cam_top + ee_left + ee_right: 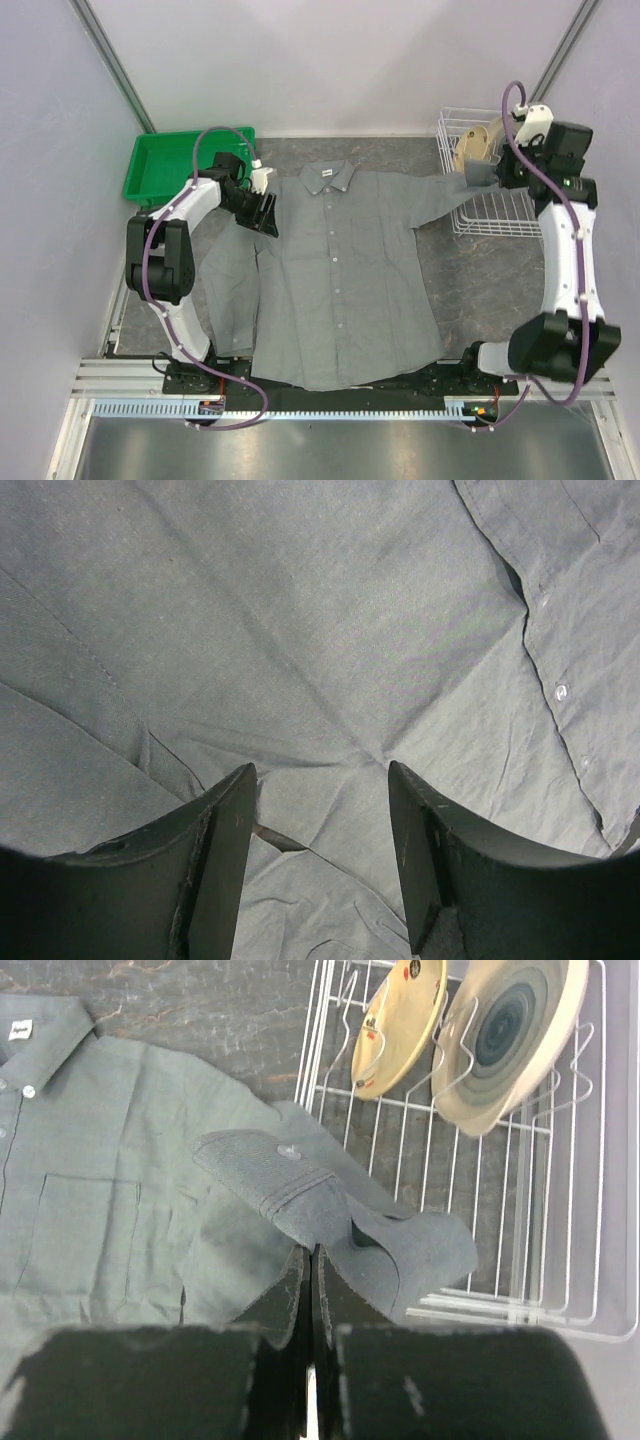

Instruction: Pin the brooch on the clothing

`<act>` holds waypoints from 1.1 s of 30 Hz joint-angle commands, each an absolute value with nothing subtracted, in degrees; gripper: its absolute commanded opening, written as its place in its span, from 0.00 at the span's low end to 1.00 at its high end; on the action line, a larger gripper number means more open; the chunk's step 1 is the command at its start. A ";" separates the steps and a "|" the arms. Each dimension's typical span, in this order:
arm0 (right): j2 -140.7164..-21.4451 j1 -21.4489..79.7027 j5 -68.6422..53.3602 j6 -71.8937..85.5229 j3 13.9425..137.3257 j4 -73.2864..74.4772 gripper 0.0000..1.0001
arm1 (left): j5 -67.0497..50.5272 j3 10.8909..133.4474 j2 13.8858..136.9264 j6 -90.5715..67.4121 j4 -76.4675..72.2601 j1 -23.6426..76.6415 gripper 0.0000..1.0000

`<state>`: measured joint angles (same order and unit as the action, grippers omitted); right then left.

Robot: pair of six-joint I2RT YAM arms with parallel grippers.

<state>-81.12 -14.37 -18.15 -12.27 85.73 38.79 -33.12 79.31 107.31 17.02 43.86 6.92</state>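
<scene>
At the far right of the table (470, 285), the right gripper (312, 1265) is up over the middle of the wire rack (497, 215). Its jaws are pressed together on the end of one sleeve of the clothing (340, 290). The cuff (270, 1165) is bunched and lifted above the fingertips, with part of it hanging over the rack. Two plates (505, 1040) stand in the rack just beyond.

Shirt lies flat, front up, collar (328, 178) toward the far side and hem toward the arm bases. The held sleeve is stretched out to the right. A white neck label (18, 1030) shows inside the collar.

Right arm: base at the near right, elbow raised high beside it. A long white link runs up the right side, and the wrist turns in toward the rack.

Left gripper (320, 780) is down over the shirt's shoulder area on the left arm's side. Its jaws stand apart, with the fingers (225, 830) on either side of a pucker where creases meet. Whether the pads press the cloth, cannot tell. Placket buttons (560, 692) are off to its right.

Left arm: elbow raised at the left edge, forearm angled in toward the shirt. Green bin (165, 165) just behind it.
</scene>
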 commanded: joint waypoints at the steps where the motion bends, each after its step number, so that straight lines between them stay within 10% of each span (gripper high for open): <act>1: -66.74 -14.50 -16.63 -8.27 73.59 22.72 0.00 | -33.66 79.54 103.62 18.11 41.75 6.07 0.62; 9: -53.00 -16.08 12.55 -2.73 53.71 15.56 0.01 | -35.06 80.24 105.73 17.84 42.01 5.45 0.62; 11: -53.61 -18.27 15.29 -0.18 53.70 18.70 0.19 | -35.33 80.68 106.26 17.84 42.10 5.36 0.62; 16: -54.84 -24.95 9.78 5.27 58.96 33.19 0.62 | -35.42 81.65 107.66 17.93 42.45 4.84 0.62; 33: -74.34 -30.06 -18.10 -34.35 70.93 60.20 0.93 | -37.96 79.72 106.61 17.75 41.84 3.69 0.63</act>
